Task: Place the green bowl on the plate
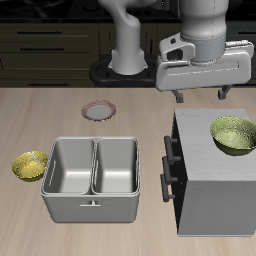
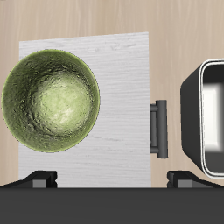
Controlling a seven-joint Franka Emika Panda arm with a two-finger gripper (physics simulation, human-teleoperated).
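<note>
The green bowl is glossy olive with a mottled inside and stands upright on top of a grey cabinet. In the wrist view the green bowl sits on the cabinet's pale top. The plate, small with a pinkish-brown rim, lies on the wooden table farther back, well away from the cabinet. My gripper hangs open and empty above the cabinet's back edge, higher than the bowl and not touching it. Its fingertips show wide apart in the wrist view.
A grey two-basin container stands mid-table, between the plate and the front edge; its rim shows in the wrist view. A smaller yellow bowl sits beside it. The cabinet has dark drawer handles facing the container.
</note>
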